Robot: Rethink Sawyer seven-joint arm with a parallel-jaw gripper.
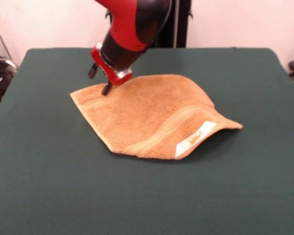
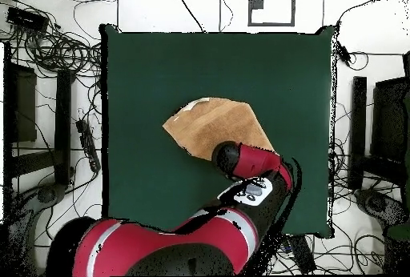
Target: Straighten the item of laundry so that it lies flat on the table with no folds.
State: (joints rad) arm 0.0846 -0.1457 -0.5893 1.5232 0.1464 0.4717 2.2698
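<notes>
The tool (image 1: 104,84) is coming down from the red and black arm (image 1: 132,24) onto the far left corner of the towel in the front view. One dark finger (image 1: 107,88) is touching the terry cloth at that corner, and a second dark finger is showing off to the left, above the table rather than over the cloth; whether the tool is pinching the corner or merely resting on it, I cannot tell. In the overhead view the arm's wrist is covering that corner and hiding the tool.

The orange-tan hand towel (image 1: 147,112) is lying near the middle of the table (image 1: 49,186), well apart from every edge. It is not lying flat: its near right corner is folding over and standing up off the cloth, throwing a shadow beneath it, and a white care tag (image 1: 195,139) with yellow marking is showing on that turned-up part. A paler woven border band (image 1: 161,129) is running along the near edge. In the overhead view the towel (image 2: 216,126) is appearing as an uneven, kite-like shape on the dark green table (image 2: 144,74).

Cables (image 2: 56,50) are lying on the floor around the table.
</notes>
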